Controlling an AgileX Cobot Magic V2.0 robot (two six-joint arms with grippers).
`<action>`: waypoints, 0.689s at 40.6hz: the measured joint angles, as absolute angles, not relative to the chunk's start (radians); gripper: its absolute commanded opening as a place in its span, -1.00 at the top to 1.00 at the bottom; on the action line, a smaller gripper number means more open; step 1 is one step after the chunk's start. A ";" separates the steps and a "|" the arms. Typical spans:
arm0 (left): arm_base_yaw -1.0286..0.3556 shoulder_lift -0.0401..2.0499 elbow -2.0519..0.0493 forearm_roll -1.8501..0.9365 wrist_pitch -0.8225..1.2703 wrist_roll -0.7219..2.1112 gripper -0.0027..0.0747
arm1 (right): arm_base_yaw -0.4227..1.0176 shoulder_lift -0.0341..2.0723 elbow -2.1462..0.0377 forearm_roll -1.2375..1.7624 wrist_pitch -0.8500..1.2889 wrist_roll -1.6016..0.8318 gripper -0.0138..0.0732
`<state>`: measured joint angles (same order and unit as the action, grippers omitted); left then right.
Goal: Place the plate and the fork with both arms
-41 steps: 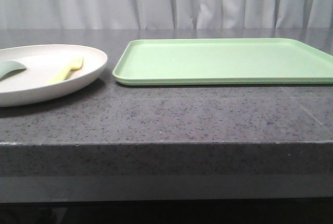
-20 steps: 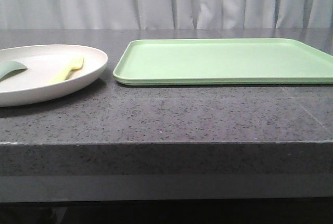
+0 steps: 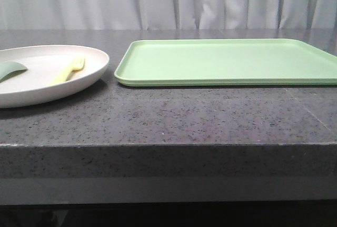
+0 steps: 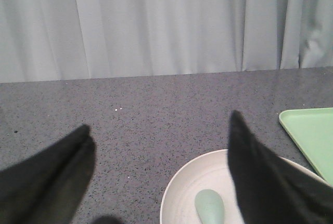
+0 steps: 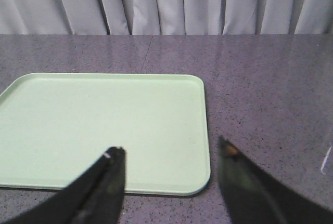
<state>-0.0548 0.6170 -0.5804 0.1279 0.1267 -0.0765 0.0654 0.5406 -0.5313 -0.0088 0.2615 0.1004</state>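
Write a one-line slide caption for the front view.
Cream plate holding a yellow fork beside a green tray on the dark table.

The left gripper (image 4: 158,135) has its two dark fingers (image 4: 250,167) spread wide apart, gripping nothing. The right gripper (image 5: 171,156) is likewise parted, its fingers (image 5: 104,182) well separated with nothing between them. Neither arm shows in the front view.

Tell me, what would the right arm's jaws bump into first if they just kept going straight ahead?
Probably the green tray. The right gripper, jaws open, points over the tray's near edge, and nothing shows between them. Whether it would touch the tray or pass above toward the curtain is unclear.
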 measured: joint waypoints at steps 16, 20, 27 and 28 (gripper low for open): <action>-0.055 0.633 -0.580 0.113 0.120 -0.077 -0.53 | 0.065 0.541 -0.531 -0.009 0.260 0.100 -0.82; -0.055 0.660 -0.583 0.084 0.120 -0.075 -0.53 | 0.065 0.541 -0.531 -0.009 0.260 0.100 -0.82; -0.055 0.768 -0.687 0.059 0.233 -0.075 -0.53 | 0.065 0.541 -0.531 -0.009 0.260 0.102 -0.82; -0.055 0.788 -0.712 0.059 0.261 -0.075 -0.53 | 0.065 0.541 -0.531 -0.009 0.260 0.102 -0.82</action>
